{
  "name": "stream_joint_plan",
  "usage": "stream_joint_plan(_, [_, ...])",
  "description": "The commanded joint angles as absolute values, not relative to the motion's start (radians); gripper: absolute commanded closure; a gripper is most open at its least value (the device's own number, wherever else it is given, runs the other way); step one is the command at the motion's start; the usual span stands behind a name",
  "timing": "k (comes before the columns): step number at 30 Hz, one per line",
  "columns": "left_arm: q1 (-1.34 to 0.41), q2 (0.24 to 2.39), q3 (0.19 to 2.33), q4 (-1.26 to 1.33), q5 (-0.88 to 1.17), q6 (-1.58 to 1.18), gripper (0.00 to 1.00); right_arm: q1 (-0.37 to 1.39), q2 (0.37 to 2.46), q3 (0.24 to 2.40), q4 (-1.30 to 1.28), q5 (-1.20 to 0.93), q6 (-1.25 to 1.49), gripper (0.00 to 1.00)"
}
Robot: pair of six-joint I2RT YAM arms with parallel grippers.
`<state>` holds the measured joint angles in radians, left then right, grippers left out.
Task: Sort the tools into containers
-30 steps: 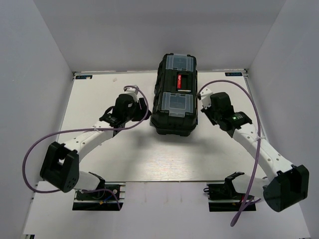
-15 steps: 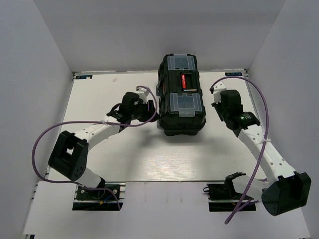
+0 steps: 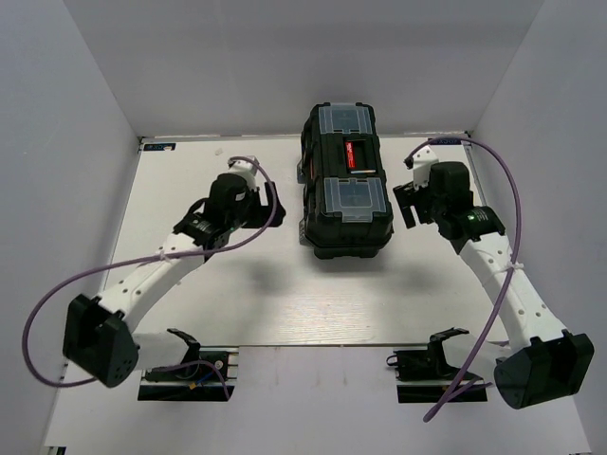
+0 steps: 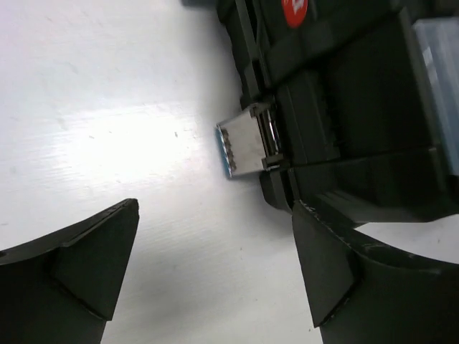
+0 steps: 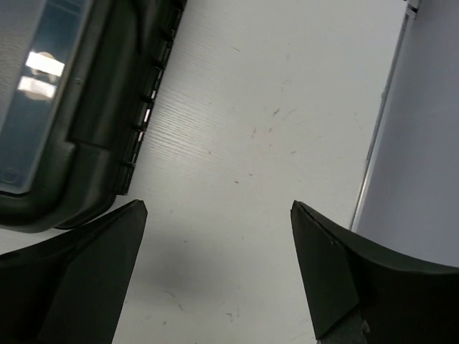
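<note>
The closed black toolbox point(image 3: 346, 194) stands at the back middle of the white table, with a red mark point(image 3: 353, 154) on its handle and clear-lidded pockets point(image 3: 343, 195) on top. No tools are in view. My left gripper point(image 3: 262, 193) hangs open to the left of the box, apart from it. In the left wrist view it point(image 4: 215, 208) is over bare table, with the box's silver side latch point(image 4: 247, 147) just ahead. My right gripper point(image 3: 406, 203) is open to the right of the box. In the right wrist view it point(image 5: 219, 204) holds nothing, and the toolbox point(image 5: 93, 107) lies to its left.
White walls close in the table on three sides. The right wall's base strip point(image 5: 391, 107) runs close to my right gripper. Purple cables point(image 3: 493, 171) loop off both arms. The arm bases sit at the near edge point(image 3: 313, 365).
Both grippers have opened and drawn back from the sides of the toolbox. The box has ended up slightly further right than a second ago.
</note>
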<state>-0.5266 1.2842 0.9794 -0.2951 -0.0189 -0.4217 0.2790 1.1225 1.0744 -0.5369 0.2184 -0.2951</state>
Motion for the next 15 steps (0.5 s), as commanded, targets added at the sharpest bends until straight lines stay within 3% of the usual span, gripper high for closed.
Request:
stream_joint_plan(1, [-0.525,1.183,1.041,-0.408,-0.153,-0.368,0.02,0.272,1.146,1.143,-0.580,0.112,-0.247,0.11])
stream_joint_plan(8, [-0.525,1.075,1.019,-0.475,-0.261,-0.242,0.00,0.275,1.126,1.169,-0.607,0.124,-0.190,0.10])
stream_joint_plan(15, [-0.525,0.997,0.925,-0.422,-0.299,-0.186,0.00,0.275,1.034,1.062,-0.519,0.190,-0.218,0.10])
